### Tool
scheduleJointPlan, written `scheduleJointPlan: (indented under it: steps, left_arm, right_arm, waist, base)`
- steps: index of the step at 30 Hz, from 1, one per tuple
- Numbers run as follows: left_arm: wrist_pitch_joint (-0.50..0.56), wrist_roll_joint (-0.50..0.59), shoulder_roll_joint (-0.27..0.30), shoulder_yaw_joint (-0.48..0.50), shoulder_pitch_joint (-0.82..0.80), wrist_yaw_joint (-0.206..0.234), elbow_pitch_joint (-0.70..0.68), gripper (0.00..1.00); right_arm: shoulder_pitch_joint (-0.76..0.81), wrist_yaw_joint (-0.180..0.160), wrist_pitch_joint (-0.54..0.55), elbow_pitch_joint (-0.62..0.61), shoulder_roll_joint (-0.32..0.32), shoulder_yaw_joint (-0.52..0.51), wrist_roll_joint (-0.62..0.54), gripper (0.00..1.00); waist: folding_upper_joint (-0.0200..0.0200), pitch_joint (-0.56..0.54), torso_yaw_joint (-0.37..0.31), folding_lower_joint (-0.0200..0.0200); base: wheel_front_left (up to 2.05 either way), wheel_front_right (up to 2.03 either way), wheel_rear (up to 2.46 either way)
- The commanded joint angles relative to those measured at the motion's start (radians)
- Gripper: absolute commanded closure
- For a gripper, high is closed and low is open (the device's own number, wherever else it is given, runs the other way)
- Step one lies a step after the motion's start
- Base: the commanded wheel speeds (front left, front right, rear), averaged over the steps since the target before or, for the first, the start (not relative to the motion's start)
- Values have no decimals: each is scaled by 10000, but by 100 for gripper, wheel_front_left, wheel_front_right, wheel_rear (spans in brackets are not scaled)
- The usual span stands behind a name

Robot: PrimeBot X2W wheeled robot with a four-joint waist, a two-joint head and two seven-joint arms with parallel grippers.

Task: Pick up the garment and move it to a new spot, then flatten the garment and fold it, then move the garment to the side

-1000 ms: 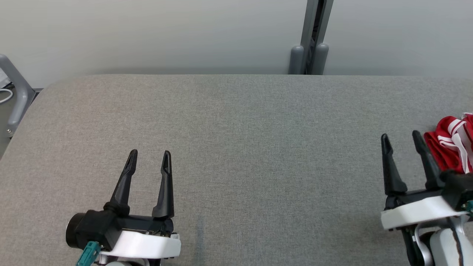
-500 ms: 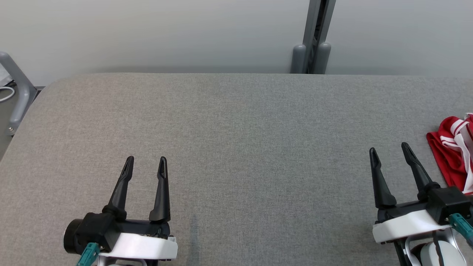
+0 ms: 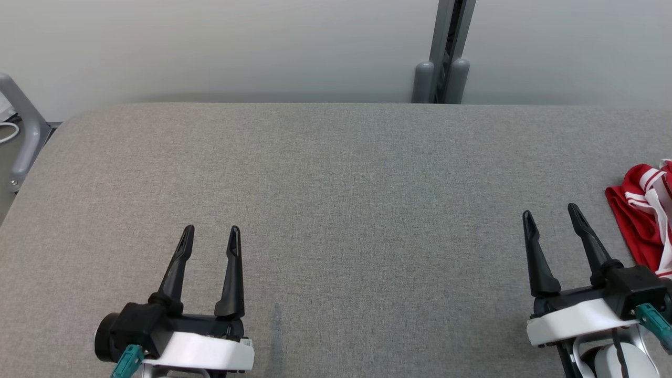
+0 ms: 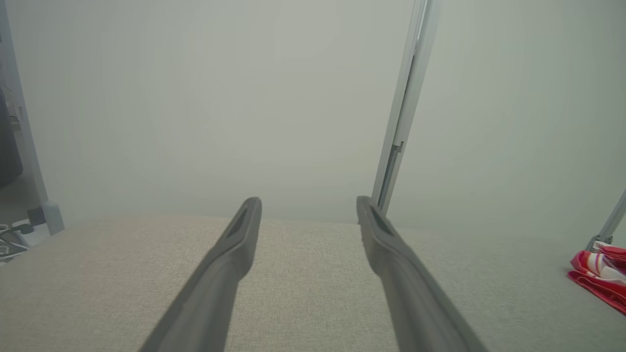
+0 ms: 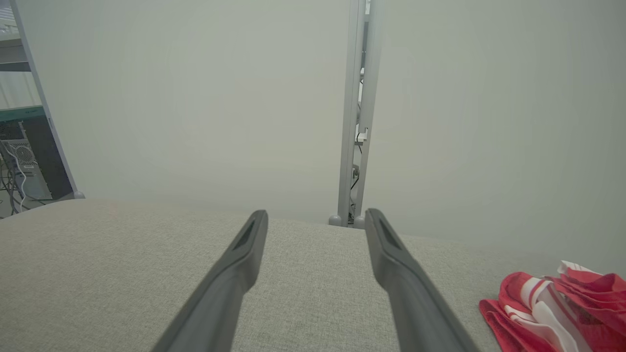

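A crumpled red garment (image 3: 643, 220) with white stripes lies at the right edge of the grey padded table (image 3: 336, 184); part of it is cut off by the picture's edge. It also appears as the garment (image 5: 552, 310) low on the right of the right wrist view and the garment (image 4: 599, 276) far right in the left wrist view. My right gripper (image 3: 551, 215) hovers open just left of it, fingers apart and empty. My left gripper (image 3: 211, 231) stands open and empty over the table's near left part.
A grey wall runs behind the table, with a grey metal post (image 3: 443, 52) at the back, right of centre. A curved grey rail (image 3: 23, 131) stands off the table's left end.
My right gripper has drawn back toward me and to the left, off the garment's edge. My left gripper has slipped slightly nearer.
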Motion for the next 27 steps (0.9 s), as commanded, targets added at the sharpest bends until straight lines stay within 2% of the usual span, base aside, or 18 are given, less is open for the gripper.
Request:
scheduleJointPlan:
  steps: [1,16,27]
  left_arm:
    - [0,-25,35,21,-28,-70,-11,0]
    - [1,67,34,47,-77,-23,-346,0]
    - [2,-577,34,133,62,-356,-44,0]
  right_arm:
    - [4,-1,-53,45,-7,-13,74,0]
    - [-42,-1,-53,38,16,-36,-34,0]
    - [-116,-1,-54,104,-5,17,-21,0]
  waist:
    - [0,1,4,0]
    - [0,76,72,0]
    - [0,83,72,0]
  base:
    - [0,0,0]
    - [0,0,0]
    - [0,0,0]
